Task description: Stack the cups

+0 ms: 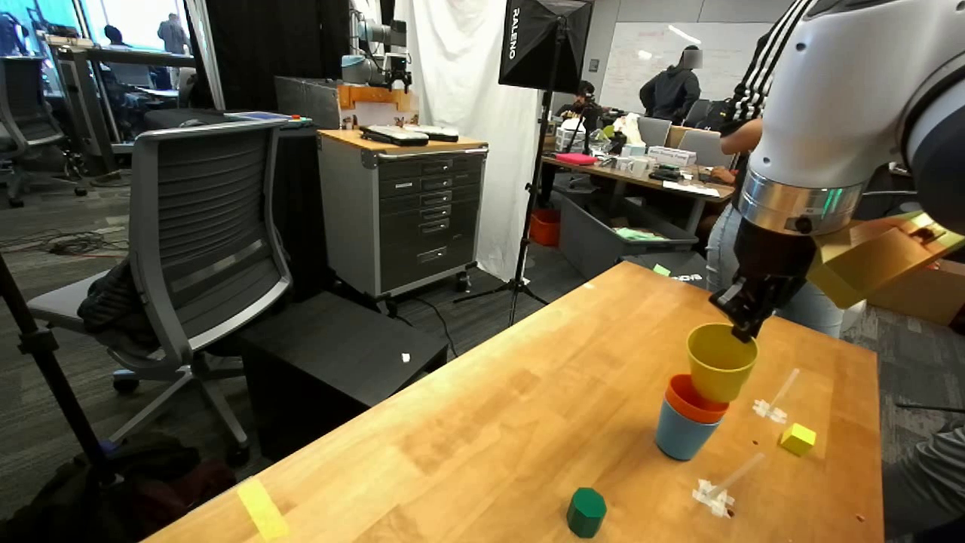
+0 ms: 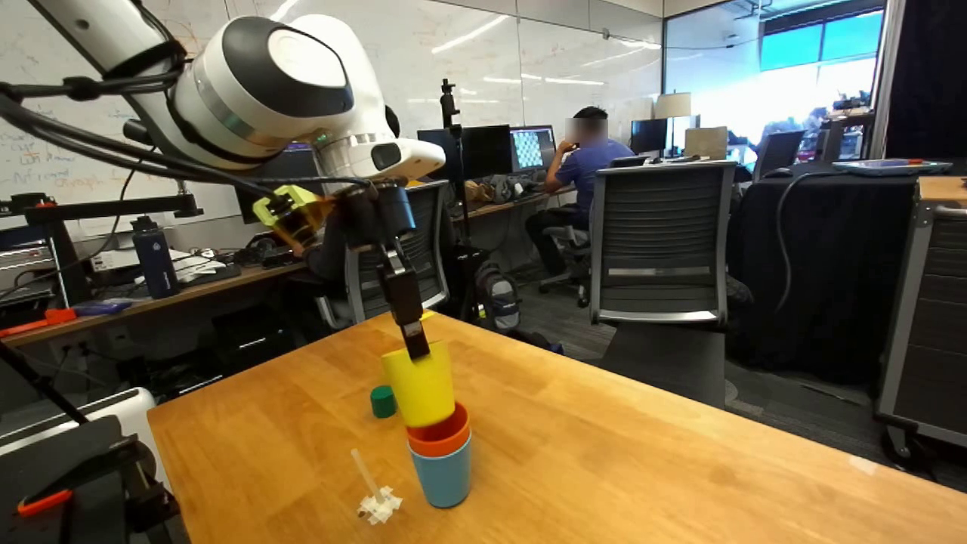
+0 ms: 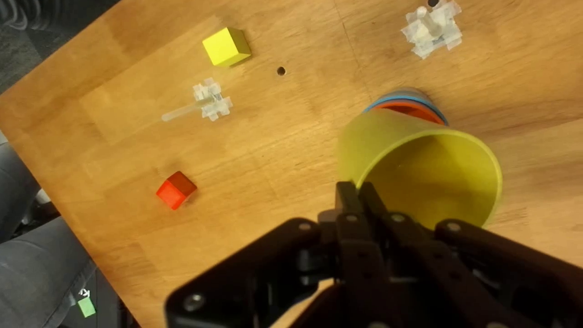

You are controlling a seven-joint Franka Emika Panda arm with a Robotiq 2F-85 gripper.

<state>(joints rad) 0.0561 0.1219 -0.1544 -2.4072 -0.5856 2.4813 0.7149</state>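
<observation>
My gripper is shut on the near rim of the yellow cup, one finger inside it and one outside. The gripper also shows in both exterior views. The yellow cup hangs tilted with its base over the mouth of the red cup. I cannot tell whether they touch. The red cup sits nested in the upright blue cup on the table. In the wrist view the yellow cup hides most of the red cup and blue cup.
A yellow block and two thin sticks taped down are beside the cups. A red block lies toward the table edge. A dark green cylinder stands apart from the cups.
</observation>
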